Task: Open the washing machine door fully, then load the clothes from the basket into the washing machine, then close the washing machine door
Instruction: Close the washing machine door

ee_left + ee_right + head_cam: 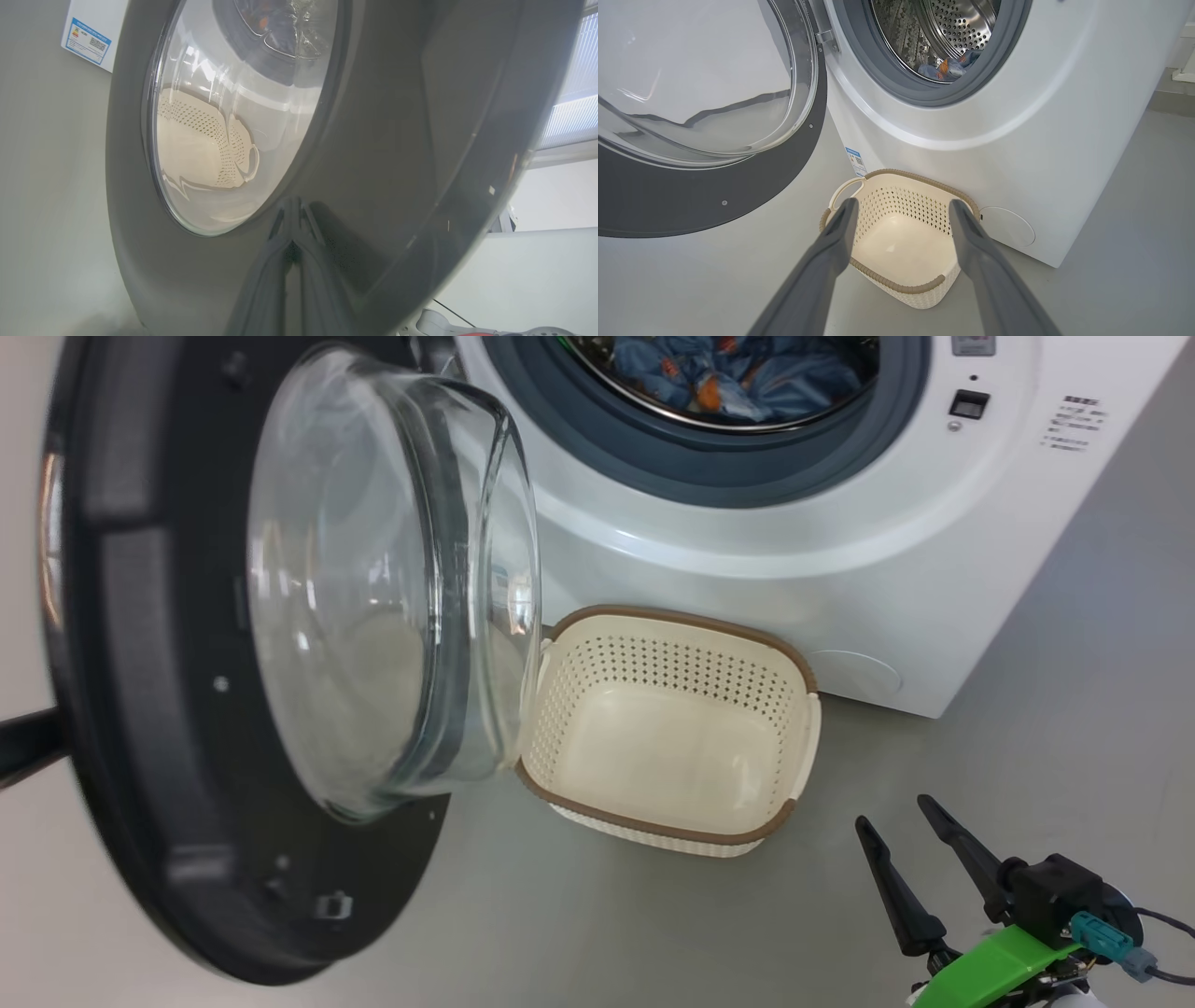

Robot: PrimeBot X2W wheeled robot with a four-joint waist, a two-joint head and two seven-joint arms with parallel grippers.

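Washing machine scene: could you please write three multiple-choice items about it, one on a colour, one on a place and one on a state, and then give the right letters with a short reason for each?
1. What colour is the rim of the basket?
A. brown
B. blue
C. black

2. Where are the clothes?
A. in the basket
B. inside the washing machine
C. on top of the washing machine

3. In what state is the washing machine door?
A. shut
B. open
C. taken off

Answers
1 A: the woven-look band round the top of the cream basket is brown.
2 B: the blue fabric lies inside the grey ring, and the basket is empty.
3 B: the door stands swung away from the opening, with its glass bowl facing out.
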